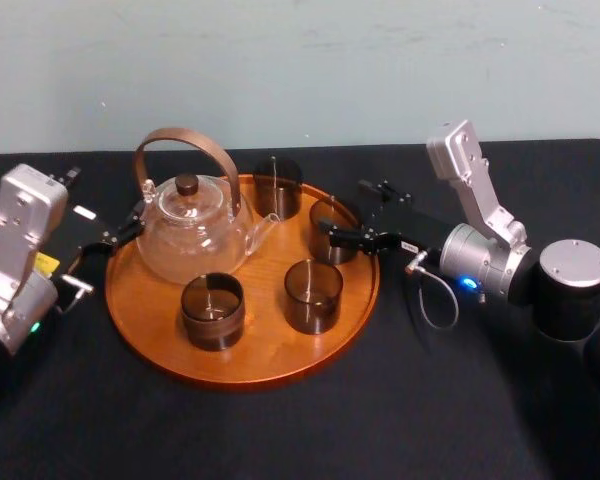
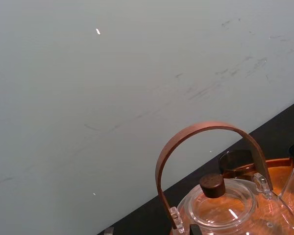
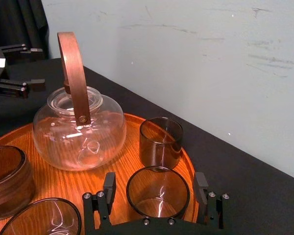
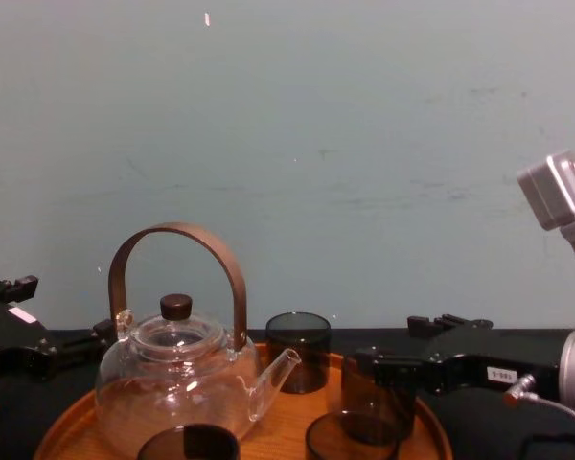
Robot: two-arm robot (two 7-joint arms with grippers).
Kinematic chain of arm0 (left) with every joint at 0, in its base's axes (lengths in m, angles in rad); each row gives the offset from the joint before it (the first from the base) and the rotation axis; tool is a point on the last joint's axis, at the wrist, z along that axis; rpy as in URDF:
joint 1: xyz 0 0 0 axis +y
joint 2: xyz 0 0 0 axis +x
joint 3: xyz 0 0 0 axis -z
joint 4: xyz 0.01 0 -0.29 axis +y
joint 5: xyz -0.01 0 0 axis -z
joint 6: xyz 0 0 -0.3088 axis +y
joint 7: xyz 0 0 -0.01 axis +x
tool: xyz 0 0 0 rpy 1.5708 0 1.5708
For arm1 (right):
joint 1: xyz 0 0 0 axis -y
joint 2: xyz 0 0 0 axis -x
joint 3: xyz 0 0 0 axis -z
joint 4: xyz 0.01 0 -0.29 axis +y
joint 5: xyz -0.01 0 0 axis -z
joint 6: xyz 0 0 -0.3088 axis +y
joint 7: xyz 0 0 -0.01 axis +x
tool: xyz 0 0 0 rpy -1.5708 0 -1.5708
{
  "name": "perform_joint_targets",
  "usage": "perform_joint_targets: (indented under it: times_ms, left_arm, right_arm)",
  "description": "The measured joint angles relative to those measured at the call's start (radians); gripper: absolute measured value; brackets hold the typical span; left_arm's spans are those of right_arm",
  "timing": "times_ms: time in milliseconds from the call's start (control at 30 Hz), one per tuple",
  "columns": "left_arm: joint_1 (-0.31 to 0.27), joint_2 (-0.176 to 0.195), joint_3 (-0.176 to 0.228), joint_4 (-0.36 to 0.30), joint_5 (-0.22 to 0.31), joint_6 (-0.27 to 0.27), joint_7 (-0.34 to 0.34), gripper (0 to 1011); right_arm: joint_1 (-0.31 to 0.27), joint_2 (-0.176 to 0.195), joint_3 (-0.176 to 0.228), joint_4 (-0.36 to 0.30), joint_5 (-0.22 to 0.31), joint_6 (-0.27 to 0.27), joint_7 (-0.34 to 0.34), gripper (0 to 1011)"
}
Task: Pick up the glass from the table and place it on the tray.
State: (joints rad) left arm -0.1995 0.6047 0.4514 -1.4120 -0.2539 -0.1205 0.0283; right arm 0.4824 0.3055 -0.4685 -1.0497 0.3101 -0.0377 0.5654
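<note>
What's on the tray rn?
Teapot and four glasses on the tray. Right end effector open around the rightmost glass, covering its base in the wrist view. Left end effector beside tray.

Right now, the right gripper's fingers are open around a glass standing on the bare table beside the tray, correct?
Not quite. The glass stands on the tray, just inside its rim, not on the table; the right wrist view shows wood beneath it. The right gripper does have its fingers open on either side of it. The left gripper sits near the teapot.
</note>
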Motion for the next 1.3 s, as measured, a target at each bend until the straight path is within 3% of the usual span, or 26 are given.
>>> perform_joint_targets:
  times_ms: [267, 567, 967, 1300]
  left_arm:
    - [0.000, 0.000, 0.000, 0.000, 0.000, 0.000, 0.000, 1001]
    - [0.000, 0.000, 0.000, 0.000, 0.000, 0.000, 0.000, 1001]
    - [0.000, 0.000, 0.000, 0.000, 0.000, 0.000, 0.000, 1001]
    - [0.000, 0.000, 0.000, 0.000, 0.000, 0.000, 0.000, 1001]
  right_arm:
    - [-0.015, 0.011, 0.013, -0.033, 0.014, 0.009, -0.001, 1002]
    - [-0.063, 0.053, 0.041, -0.152, 0.034, 0.022, -0.019, 1002]
    - [-0.192, 0.146, 0.100, -0.364, 0.085, 0.022, -0.046, 1002]
    - [-0.291, 0.204, 0.157, -0.459, 0.125, -0.001, -0.064, 1002]
